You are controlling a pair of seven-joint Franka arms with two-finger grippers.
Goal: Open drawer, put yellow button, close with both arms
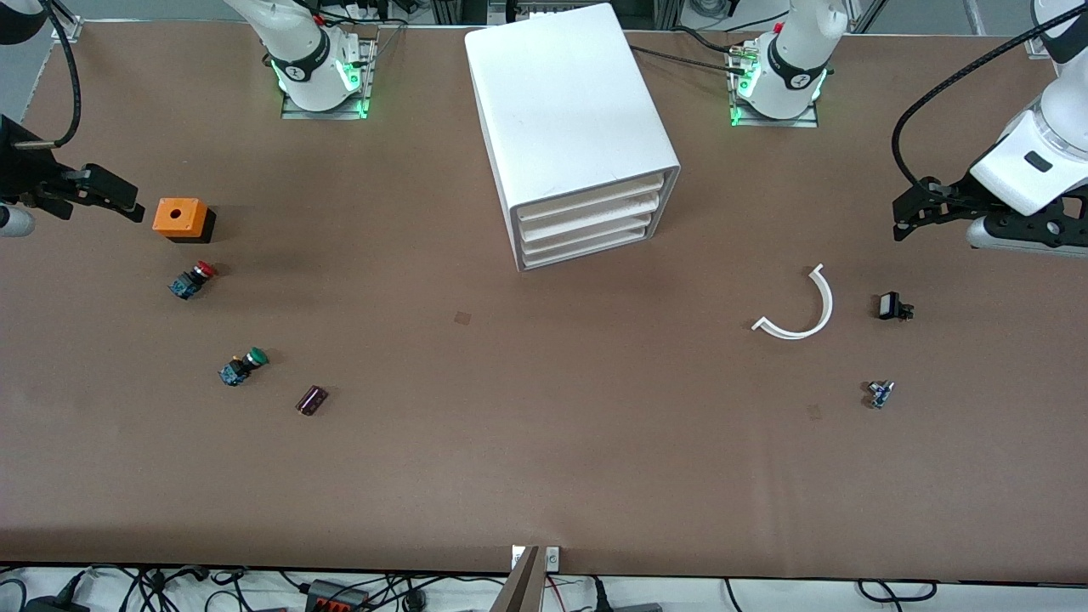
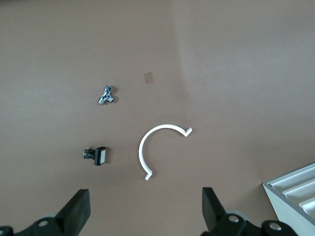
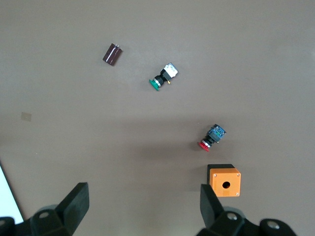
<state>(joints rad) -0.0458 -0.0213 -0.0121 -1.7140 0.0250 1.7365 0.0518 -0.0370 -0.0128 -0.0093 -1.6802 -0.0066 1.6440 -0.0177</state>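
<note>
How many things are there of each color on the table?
White: 2, cabinet, curved strip
Orange: 1, box
Red: 1, button
Green: 1, button
Maroon: 1, cylinder
Black: 1, switch
Silver: 1, fitting
Total: 8

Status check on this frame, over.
Left gripper open over left arm's end, right gripper open over right arm's end. Drawer shut. No yellow button in view. Drawer front unobstructed.

Cabinet (image 1: 571,127) mid-table (between bases); curved strip (image 1: 799,310) nearer the camera.
</note>
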